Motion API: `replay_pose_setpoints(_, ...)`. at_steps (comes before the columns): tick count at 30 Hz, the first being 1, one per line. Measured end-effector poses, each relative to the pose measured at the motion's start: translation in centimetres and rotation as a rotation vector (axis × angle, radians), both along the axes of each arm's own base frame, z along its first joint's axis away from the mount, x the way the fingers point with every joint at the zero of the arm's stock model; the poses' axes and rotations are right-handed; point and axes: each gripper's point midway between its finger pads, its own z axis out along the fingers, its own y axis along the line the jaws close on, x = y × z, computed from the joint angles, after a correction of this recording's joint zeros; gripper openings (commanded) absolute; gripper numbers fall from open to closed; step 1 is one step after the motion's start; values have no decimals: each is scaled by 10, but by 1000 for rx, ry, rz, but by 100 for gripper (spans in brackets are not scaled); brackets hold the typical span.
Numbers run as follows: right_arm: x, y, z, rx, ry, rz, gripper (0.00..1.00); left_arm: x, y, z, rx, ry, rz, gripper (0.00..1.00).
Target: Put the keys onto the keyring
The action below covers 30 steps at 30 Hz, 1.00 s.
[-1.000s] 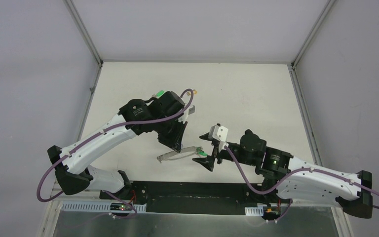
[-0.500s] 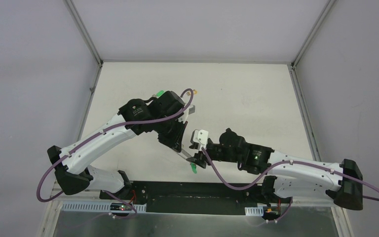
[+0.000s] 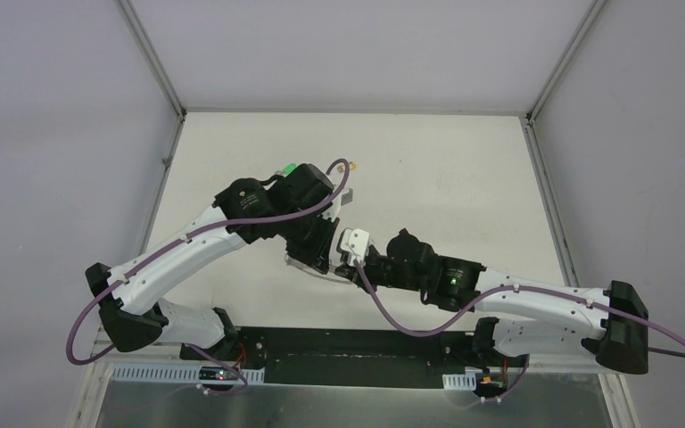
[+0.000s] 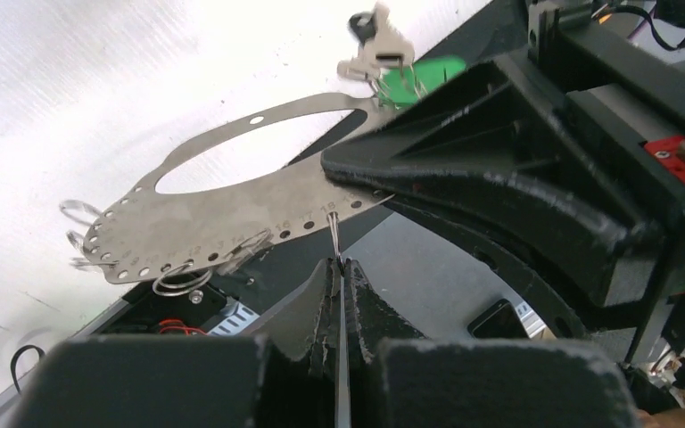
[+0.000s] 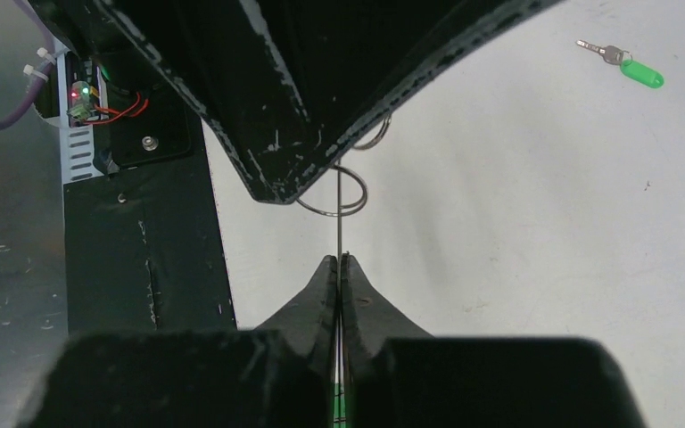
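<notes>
The keyring (image 4: 232, 209) is a flat grey metal plate with an oval cut-out and a row of small holes carrying little wire rings. My left gripper (image 4: 337, 266) is shut on a thin wire ring hanging from the plate's lower edge. My right gripper (image 5: 339, 259) is shut on the plate's right end, seen edge-on; its fingers (image 4: 464, 143) cover that end. A green-headed key (image 4: 424, 71) hangs from the plate there. On the table lie a loose green key (image 5: 640, 72) and a yellow-tan key (image 3: 354, 164). From above, both grippers meet at the keyring (image 3: 321, 270).
The black mounting strip (image 3: 348, 343) and a metal tray (image 3: 321, 401) run along the near edge. Grey walls and frame posts (image 3: 156, 71) enclose the white table (image 3: 446, 160). The two arms converge close together near the table's front middle.
The right arm swung left toward the left gripper and its jaws went from wide open to shut on the keyring's end. The left arm stayed nearly still, still gripping.
</notes>
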Motion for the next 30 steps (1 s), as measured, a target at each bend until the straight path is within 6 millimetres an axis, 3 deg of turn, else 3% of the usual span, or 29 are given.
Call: replay_pose_setpoints(30, 9, -3, 4, -61, -18, -68, 0, 4, -1, -4, 1, -16, 15, 0)
